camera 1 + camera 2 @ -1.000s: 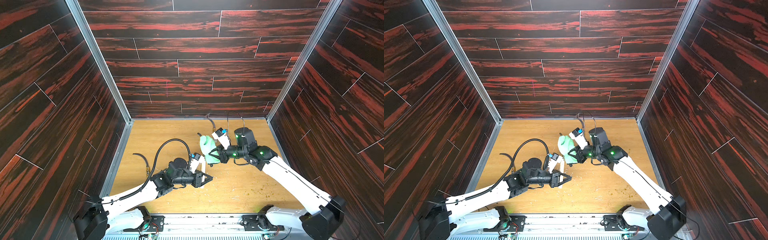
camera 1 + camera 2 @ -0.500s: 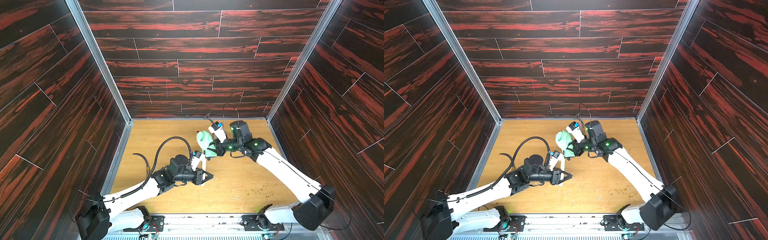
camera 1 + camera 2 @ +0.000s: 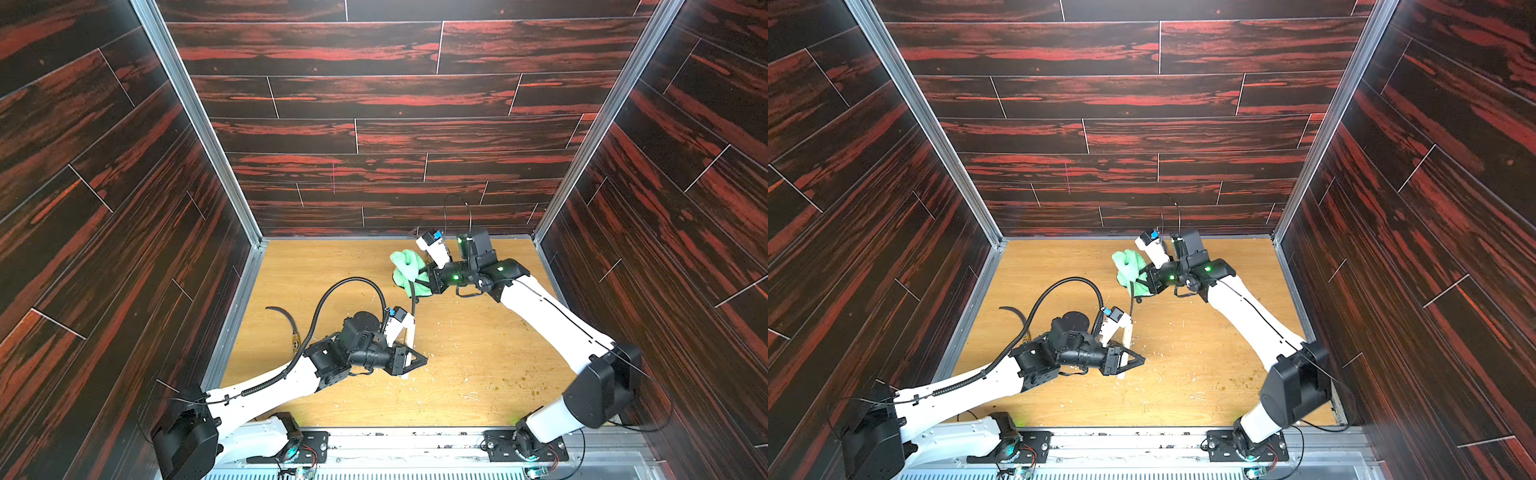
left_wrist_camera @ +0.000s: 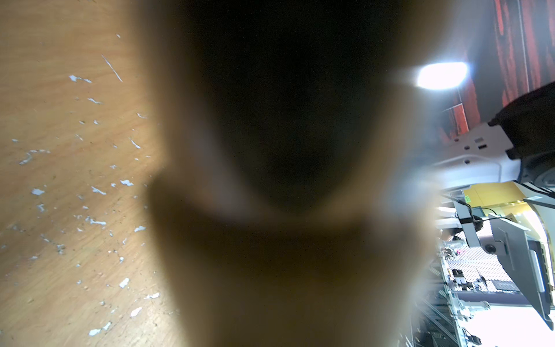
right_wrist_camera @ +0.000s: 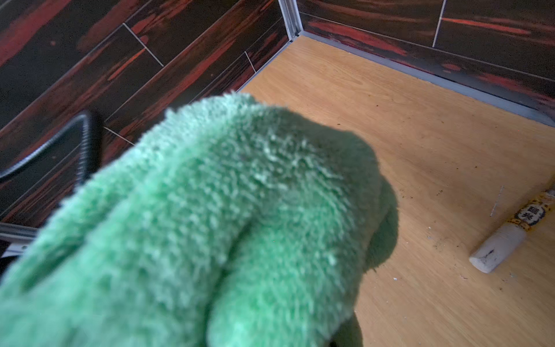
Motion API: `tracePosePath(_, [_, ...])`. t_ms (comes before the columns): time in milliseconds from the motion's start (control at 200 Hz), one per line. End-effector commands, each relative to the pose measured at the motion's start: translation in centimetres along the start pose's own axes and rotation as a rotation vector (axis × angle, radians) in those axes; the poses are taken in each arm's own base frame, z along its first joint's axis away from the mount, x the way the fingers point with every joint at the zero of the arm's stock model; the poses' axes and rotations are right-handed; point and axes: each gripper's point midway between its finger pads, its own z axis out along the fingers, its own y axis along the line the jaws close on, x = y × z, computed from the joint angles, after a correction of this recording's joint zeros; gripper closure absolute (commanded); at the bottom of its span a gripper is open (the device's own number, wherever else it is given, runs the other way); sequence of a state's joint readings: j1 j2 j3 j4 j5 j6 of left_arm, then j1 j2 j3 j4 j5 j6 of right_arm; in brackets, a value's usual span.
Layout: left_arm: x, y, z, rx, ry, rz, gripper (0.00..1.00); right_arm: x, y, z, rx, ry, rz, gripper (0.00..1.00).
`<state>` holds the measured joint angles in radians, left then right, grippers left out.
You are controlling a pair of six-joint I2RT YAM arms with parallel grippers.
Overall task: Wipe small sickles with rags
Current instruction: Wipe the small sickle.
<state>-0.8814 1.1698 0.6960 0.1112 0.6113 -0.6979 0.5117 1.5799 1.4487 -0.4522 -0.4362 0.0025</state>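
My left gripper [image 3: 412, 360] is shut on the pale wooden handle of a small sickle [image 3: 409, 337], low over the middle of the floor. Its thin dark blade [image 3: 412, 300] rises toward the back and ends inside the green rag [image 3: 406, 267]. My right gripper [image 3: 424, 283] is shut on that rag, which is bunched around the blade tip. The rag [image 5: 210, 216] fills the right wrist view and hides the jaws. A blurred black-and-brown shape blocks the middle of the left wrist view. In both top views the sickle [image 3: 1128, 332] and rag [image 3: 1128, 266] show.
Another sickle [image 3: 286, 318] lies on the wooden floor near the left wall. In the right wrist view, a sickle handle with a yellow-black label [image 5: 510, 232] lies on the floor. The black ribbed cable [image 3: 347, 286] arches above my left arm. White flecks [image 3: 453, 353] litter the floor.
My right gripper has carried the rag up and toward the back wall along the blade. My left gripper has kept its hold on the handle, with only a small shift.
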Motion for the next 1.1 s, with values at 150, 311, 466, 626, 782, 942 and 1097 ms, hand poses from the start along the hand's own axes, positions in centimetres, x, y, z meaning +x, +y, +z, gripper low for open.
tracePosePath(150, [-0.4,-4.7,-1.2,0.13,0.012,0.147,1.0,-0.2,-4.8,1.5,0.043,-0.02,0.082,1.0])
tracePosePath(311, [-0.3,-4.3,-1.3,0.109,0.006,0.146,1.0,1.2,-7.9,1.3,0.123,-0.005,0.158,1.0])
tracePosePath(466, [-0.3,-3.5,-1.2,0.071,0.0,0.142,1.0,2.7,-8.7,-0.4,0.219,0.009,0.179,1.0])
tracePosePath(626, [-0.1,-0.7,-1.2,-0.077,0.011,0.153,1.0,3.4,-7.3,-3.6,0.281,-0.003,0.17,1.0])
tracePosePath(782, [0.8,2.7,-1.4,-0.267,0.097,0.175,1.0,2.3,-4.4,-8.2,0.312,-0.067,0.161,1.0])
tracePosePath(942, [1.4,5.6,-1.3,-0.404,0.167,0.193,1.0,0.6,0.7,-10.1,0.234,-0.096,0.096,1.0])
tracePosePath(1097, [1.1,7.5,-1.4,-0.512,0.184,0.211,1.0,0.0,3.7,-9.2,0.174,-0.071,0.062,1.0])
